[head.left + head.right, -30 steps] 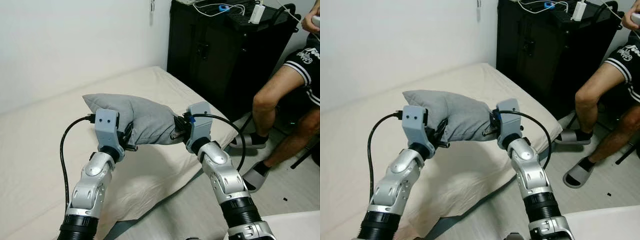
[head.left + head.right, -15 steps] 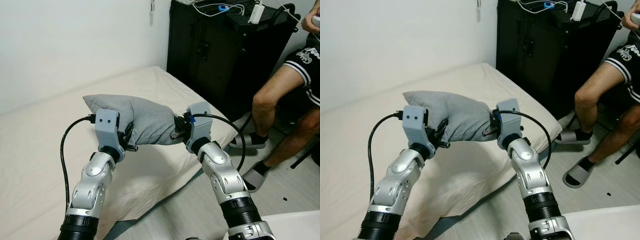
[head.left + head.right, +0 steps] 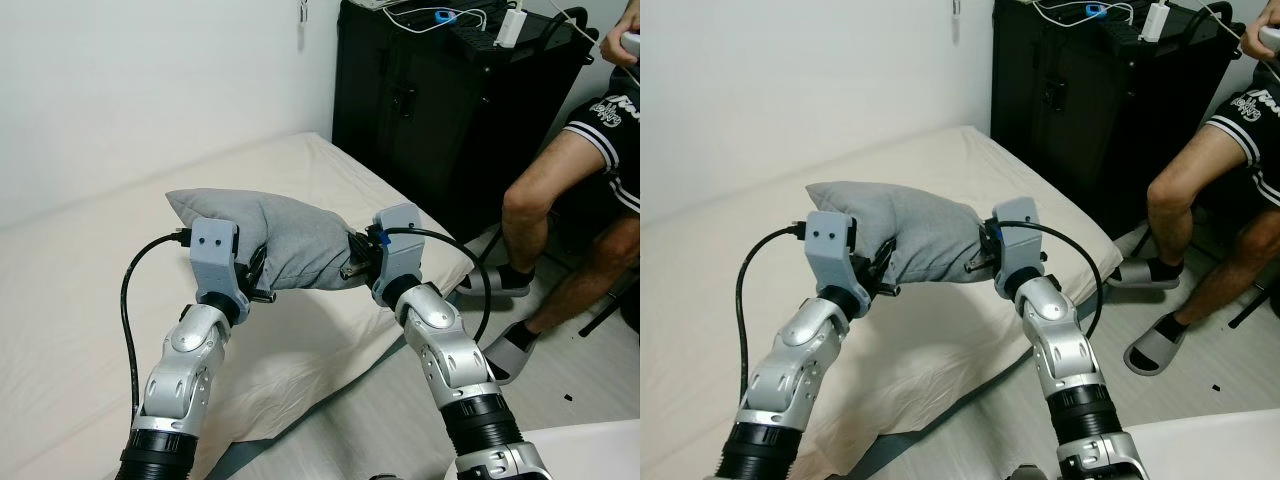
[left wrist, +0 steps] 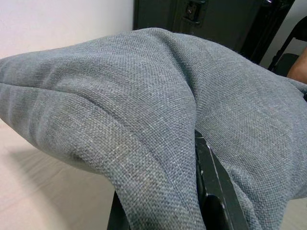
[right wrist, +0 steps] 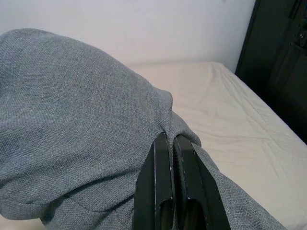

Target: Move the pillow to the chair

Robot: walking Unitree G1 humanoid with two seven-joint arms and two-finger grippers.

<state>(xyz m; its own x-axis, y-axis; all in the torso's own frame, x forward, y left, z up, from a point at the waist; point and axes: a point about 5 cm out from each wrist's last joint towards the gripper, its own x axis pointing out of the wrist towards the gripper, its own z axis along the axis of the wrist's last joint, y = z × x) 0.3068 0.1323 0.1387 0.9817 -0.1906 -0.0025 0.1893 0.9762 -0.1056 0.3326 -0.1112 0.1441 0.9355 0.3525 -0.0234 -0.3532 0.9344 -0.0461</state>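
A grey fabric pillow (image 3: pixel 285 235) hangs in the air above the bed, carried between my two grippers. My left gripper (image 3: pixel 256 276) is shut on the pillow's near left side, and the cloth drapes over its black fingers (image 4: pixel 210 191). At the pillow's right end, my right gripper (image 3: pixel 352 262) is shut on a fold, its fingers (image 5: pixel 163 182) pressed tight together on the fabric. The fingertips of both are buried in the cloth. The corner of a white surface (image 3: pixel 590 448) shows at the lower right; I cannot tell whether it is the chair.
A bed with a cream sheet (image 3: pixel 90 300) lies under the pillow and runs to the white wall. A tall black cabinet (image 3: pixel 440 110) with cables on top stands behind. A person's legs (image 3: pixel 530 215) in sandals rest on the floor (image 3: pixel 545 395) to the right.
Both arms and the pillow keep the same pose. The person's legs on the right have shifted slightly.
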